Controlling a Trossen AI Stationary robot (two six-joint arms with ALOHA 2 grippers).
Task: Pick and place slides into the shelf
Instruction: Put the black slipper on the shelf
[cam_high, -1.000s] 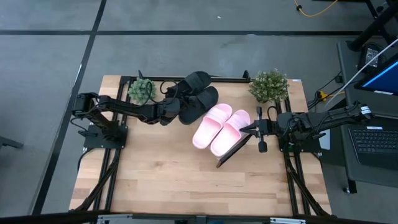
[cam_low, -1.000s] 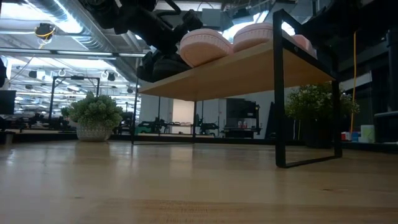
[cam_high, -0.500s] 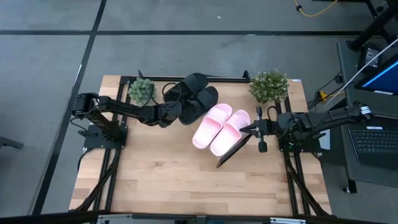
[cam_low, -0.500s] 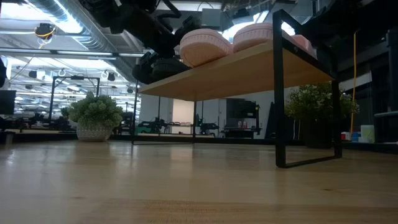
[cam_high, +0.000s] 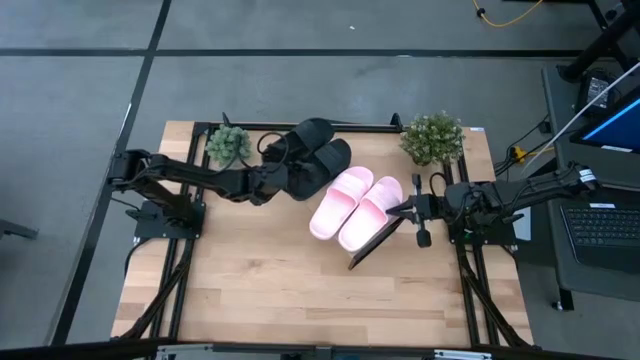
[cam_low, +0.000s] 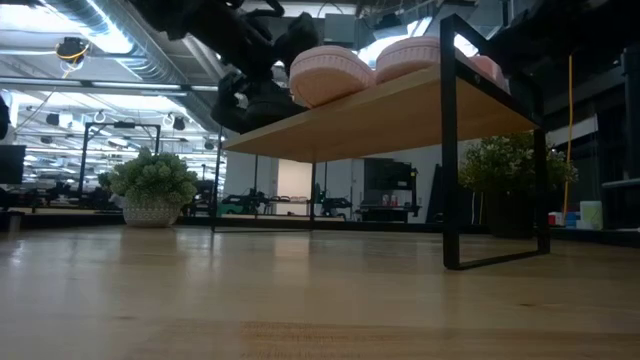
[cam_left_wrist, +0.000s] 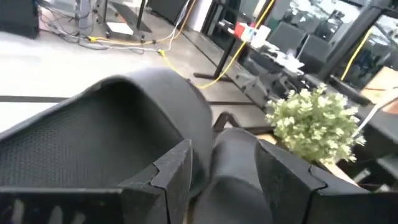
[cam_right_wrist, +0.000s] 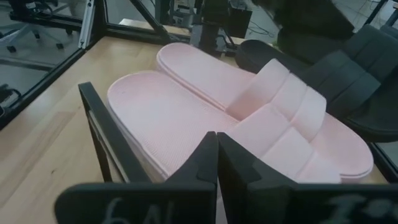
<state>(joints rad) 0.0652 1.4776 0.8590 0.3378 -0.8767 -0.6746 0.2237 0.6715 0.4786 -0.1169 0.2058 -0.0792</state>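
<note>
**High view: last black slide being settled at the shelf's far end**

High view, from left to right: the left gripper (cam_high: 272, 181) reaches in from the frame's left edge, past a small round green potted plant (cam_high: 227, 146), to the pair of matte black, wide-strapped slide sandals (cam_high: 318, 160) at upper centre. In the left wrist view its two dark fingers (cam_left_wrist: 171, 177) stand a moderate way apart with the smooth black strap (cam_left_wrist: 155, 109) just ahead of them, so they look spread and not clamped; whether they touch the slide I cannot tell. My reading is that the arm is placing or nudging that slide beside its partner.

Right of them lies the pale pink pair of foam-like slides (cam_high: 355, 206) with ribbed footbeds and broad grooved straps, side by side on the long light wood-grain shelf board (cam_low: 400, 112) with its thin black metal frame. The low view shows the board raised on black legs, the pink soles resting flat on top.

At right, near a bushier potted plant (cam_high: 432, 137), the right gripper (cam_high: 402, 209) waits at the shelf's end, fingers pressed together, holding nothing.
</note>
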